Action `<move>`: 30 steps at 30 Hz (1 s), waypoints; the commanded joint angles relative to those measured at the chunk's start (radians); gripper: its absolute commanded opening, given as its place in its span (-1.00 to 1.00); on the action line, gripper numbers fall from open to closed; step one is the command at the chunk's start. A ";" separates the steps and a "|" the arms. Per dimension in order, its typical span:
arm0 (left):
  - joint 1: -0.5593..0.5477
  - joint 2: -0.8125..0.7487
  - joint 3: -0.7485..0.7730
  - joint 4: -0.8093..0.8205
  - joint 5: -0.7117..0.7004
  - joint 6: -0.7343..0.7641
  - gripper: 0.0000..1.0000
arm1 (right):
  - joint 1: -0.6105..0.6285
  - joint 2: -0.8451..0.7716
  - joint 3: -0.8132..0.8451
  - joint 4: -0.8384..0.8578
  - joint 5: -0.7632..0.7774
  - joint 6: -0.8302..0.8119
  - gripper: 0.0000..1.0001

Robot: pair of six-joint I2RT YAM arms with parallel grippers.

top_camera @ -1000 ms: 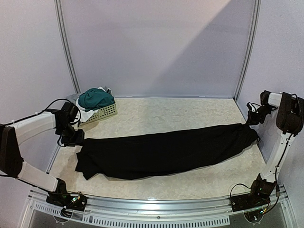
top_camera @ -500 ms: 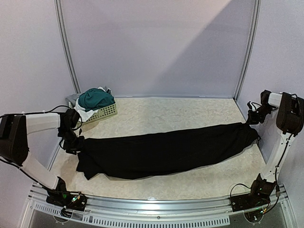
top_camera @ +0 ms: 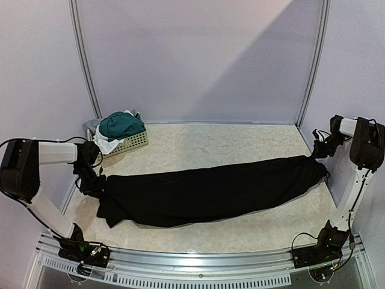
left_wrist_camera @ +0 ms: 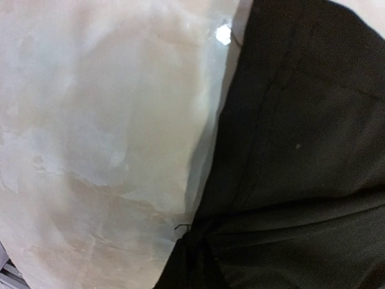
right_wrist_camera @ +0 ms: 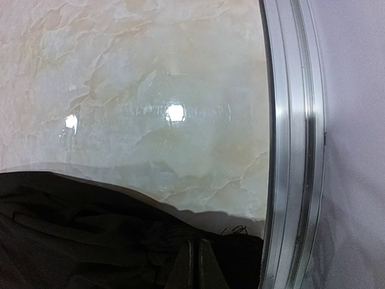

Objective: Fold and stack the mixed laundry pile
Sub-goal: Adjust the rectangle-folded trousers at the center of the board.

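One pair of long black trousers (top_camera: 210, 192) lies stretched nearly the full width of the table (top_camera: 210, 141), running from my left arm to my right as I work the laundry from afar. The left gripper (top_camera: 92, 182) is pinched onto the garment's left edge, where the wrist view shows the cloth puckering into the closed fingers. The right gripper (top_camera: 317, 152) is clamped the same way on the far right end, fingers together with dark fabric bunched around them. I judge the trousers light, limp and quick to sag between two holds. The seamed edges and corners look like the surest places to grip, since a fold needs both ends carried evenly. The rest of the pile waits at the back left: teal shorts (top_camera: 122, 125) heaped over a white cloth (top_camera: 105, 145) in a small pale basket (top_camera: 136, 142), just behind the left arm. The tabletop is glossy, marble-patterned and throws back lamp glare, so cloth should slide on it easily. A metal rail (right_wrist_camera: 295, 150) runs just beside the right grip, and plain lilac walls (top_camera: 198, 60) close in the cell.
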 commanded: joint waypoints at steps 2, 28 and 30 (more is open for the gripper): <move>0.010 -0.067 0.017 0.013 0.003 0.014 -1.00 | -0.005 0.024 0.020 0.019 -0.013 -0.006 -1.00; 0.005 -0.029 0.264 0.052 -0.171 0.097 -1.00 | -0.005 0.014 0.025 0.056 -0.029 0.022 -1.00; 0.005 0.007 0.277 0.068 -0.189 0.102 -1.00 | -0.005 0.018 0.025 0.059 -0.029 0.023 -1.00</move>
